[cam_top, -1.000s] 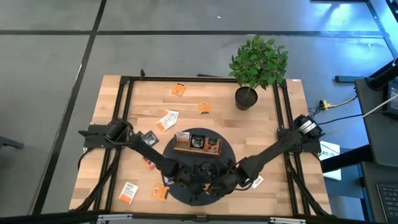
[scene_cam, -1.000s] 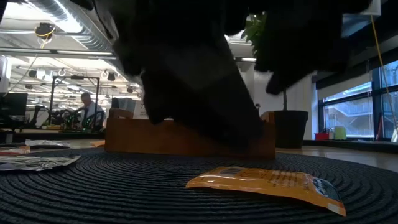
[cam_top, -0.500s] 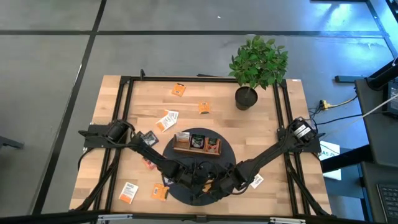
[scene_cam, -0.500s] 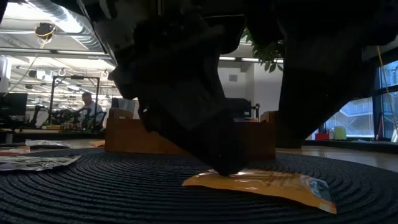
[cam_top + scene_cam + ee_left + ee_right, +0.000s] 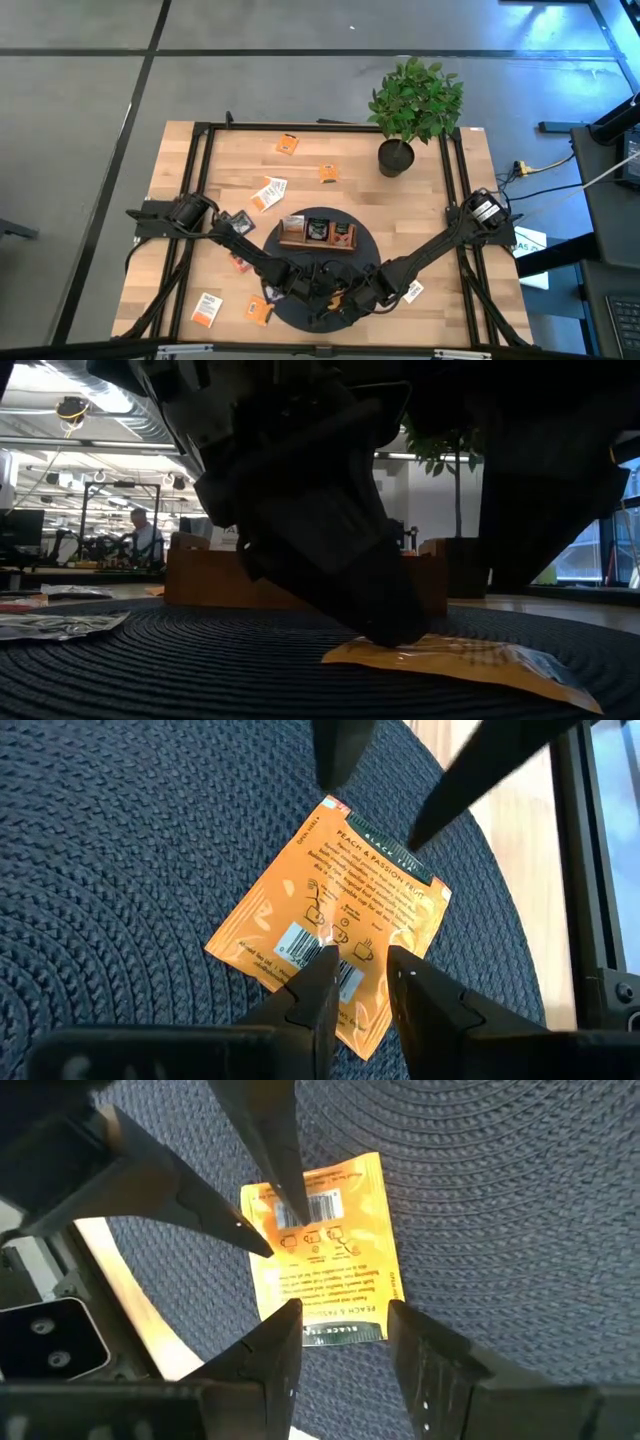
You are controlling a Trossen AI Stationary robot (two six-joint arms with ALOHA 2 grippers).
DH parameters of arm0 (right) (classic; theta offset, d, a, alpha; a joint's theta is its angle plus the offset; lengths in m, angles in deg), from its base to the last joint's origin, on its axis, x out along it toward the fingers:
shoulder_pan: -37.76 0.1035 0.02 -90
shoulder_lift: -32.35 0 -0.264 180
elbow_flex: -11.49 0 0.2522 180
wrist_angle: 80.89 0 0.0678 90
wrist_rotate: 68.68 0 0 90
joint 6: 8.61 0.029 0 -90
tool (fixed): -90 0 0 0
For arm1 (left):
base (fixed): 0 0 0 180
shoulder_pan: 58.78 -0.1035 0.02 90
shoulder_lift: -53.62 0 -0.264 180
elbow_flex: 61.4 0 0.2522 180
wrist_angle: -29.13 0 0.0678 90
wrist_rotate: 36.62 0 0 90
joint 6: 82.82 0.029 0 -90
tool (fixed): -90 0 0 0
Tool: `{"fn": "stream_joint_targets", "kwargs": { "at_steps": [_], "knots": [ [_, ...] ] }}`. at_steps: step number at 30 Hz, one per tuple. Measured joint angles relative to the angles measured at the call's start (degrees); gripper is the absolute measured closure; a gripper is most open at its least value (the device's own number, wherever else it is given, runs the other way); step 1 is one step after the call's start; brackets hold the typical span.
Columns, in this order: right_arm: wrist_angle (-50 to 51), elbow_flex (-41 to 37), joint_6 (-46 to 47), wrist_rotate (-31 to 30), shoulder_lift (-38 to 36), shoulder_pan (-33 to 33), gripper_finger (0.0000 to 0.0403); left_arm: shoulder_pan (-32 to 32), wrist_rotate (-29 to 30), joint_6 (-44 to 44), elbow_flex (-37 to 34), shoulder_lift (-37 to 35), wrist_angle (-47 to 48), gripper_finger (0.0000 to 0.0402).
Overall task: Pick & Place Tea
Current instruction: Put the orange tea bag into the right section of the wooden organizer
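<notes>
On the dark round woven mat (image 5: 300, 305), near its front edge, a flat orange foil tea sachet (image 5: 335, 925) lies between my two grippers. My left gripper (image 5: 360, 958) is down at one edge and my right gripper (image 5: 345, 1315) hovers above the other, fingers apart, nothing clamped. Closing together, they could tug, crumple or tear it, or collide.

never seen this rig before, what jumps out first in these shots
Both grippers meet over one orange tea sachet lying flat on the dark woven mat at the table's near edge: the left gripper at one end, the right gripper hovering above the other, fingers open. Behind them, a wooden tray holds sachets, and a potted plant stands at the far right corner.
</notes>
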Motion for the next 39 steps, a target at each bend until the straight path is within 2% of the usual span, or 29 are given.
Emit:
{"fn": "stream_joint_targets", "kwargs": {
  "at_steps": [6, 14, 21, 31, 37, 39],
  "knots": [
    [0.4, 0.0, -0.1, -0.7, 0.0, -0.5, 0.0253, 0.1, -0.5, 1.4, -0.2, -0.8, -0.8, 0.0315],
    [0.3, 0.0, 0.0, -1.7, 0.0, -0.3, 0.0253, 0.1, 0.0, 5.5, -0.3, -5.4, 1.5, 0.0315],
    [0.6, 0.0, 0.0, -1.7, 0.0, -0.2, 0.0253, 0.4, 4.5, 5.4, -0.3, -4.4, 4.7, 0.0315],
    [0.6, 0.0, 0.2, -1.5, 0.0, -0.2, 0.0253, 0.5, 4.3, 3.7, -0.1, -2.2, 6.8, 0.0315],
    [0.4, 0.0, 5.1, 6.7, 0.0, -0.2, 0.0253, 0.5, 4.3, 3.7, -0.1, -2.2, 7.0, 0.0315],
    [0.4, 0.0, 5.7, 7.7, 0.0, 0.2, 0.0253, 0.5, 4.3, 3.7, -0.1, -2.1, 7.1, 0.0315]
  ]
}}
